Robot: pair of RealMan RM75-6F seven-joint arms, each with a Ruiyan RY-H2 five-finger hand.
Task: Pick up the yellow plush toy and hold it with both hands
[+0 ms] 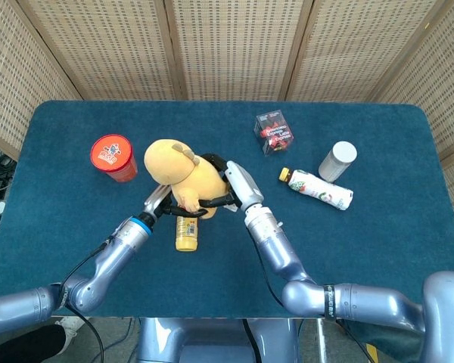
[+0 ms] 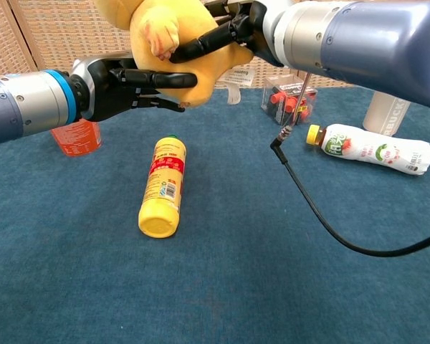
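The yellow plush toy (image 1: 175,168) (image 2: 165,39) is lifted off the blue table (image 1: 378,249), over its left-middle part. My right hand (image 1: 228,189) (image 2: 226,32) grips it from the right side, dark fingers wrapped around its body. Coming in from the left, my left hand (image 1: 163,204) (image 2: 132,84) has its fingers stretched out and apart under the toy. The upper fingertips (image 2: 180,79) touch the toy's underside without closing around it.
A yellow bottle (image 1: 186,233) (image 2: 161,188) lies on the table below the toy. A red cup (image 1: 112,155) (image 2: 75,136) stands at the left. At the right are a small clear box (image 1: 273,131), a lying white bottle (image 1: 318,189) and an upright white can (image 1: 337,160). A black cable (image 2: 322,215) hangs from my right arm.
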